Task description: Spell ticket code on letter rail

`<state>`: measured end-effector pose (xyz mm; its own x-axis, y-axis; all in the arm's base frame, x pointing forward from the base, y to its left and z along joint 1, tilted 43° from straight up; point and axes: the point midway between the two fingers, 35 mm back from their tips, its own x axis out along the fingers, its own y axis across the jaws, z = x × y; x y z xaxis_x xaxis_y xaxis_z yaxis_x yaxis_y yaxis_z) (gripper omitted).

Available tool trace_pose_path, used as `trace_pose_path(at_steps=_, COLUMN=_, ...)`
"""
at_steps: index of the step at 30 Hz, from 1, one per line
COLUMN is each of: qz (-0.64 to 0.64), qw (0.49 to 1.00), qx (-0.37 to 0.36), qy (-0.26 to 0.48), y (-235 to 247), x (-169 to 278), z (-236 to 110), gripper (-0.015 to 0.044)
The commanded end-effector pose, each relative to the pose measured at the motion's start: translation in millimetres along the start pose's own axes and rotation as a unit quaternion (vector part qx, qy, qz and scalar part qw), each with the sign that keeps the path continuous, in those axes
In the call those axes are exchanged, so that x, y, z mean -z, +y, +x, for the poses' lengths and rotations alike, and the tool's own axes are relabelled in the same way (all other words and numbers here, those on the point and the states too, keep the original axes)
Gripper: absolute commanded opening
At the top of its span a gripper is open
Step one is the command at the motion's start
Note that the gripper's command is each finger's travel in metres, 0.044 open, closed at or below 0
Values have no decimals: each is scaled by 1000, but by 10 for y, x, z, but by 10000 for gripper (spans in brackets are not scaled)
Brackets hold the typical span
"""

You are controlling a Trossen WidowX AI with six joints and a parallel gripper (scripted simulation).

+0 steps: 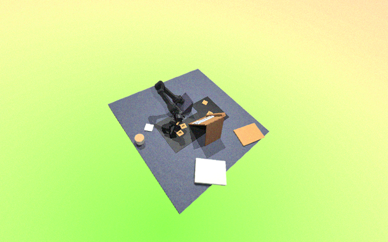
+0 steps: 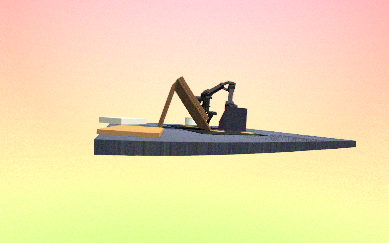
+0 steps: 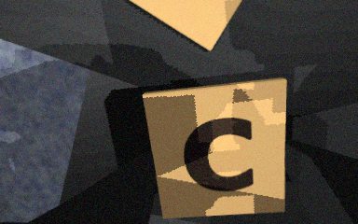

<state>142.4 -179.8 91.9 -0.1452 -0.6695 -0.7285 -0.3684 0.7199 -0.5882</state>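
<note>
Fingers [image 1: 171, 130] clamped on the C tile [image 3: 219, 149], centre frame. Rail [image 1: 201, 120] on the board [image 1: 213, 132] looks unfilled; other tiles lie on the worktop [image 1: 171, 172]. Early stage, probably.

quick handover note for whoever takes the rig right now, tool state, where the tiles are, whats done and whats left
Tool: shut on the C tile, low over the dark mat.
Two other tiles lie beside it on the mat; two more sit behind the board.
Done: C gripped. No tile visibly in the rail.
Left: read the ticket, slide each tile in, push home, release.
</note>
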Motion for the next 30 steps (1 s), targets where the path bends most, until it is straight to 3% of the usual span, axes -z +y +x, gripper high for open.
trace_pose_path(at_steps=1, qz=3, qw=1000, qx=3, qy=2, y=-6, x=3, z=-30, gripper=0)
trace_pose_path(at_steps=16, qz=6, qw=1000, qx=4, qy=-8, y=5, x=-43, z=-80, gripper=0)
trace_pose_path(at_steps=30, qz=129, qw=971, qx=77, qy=-188, y=-304, x=-739, z=-400, gripper=0)
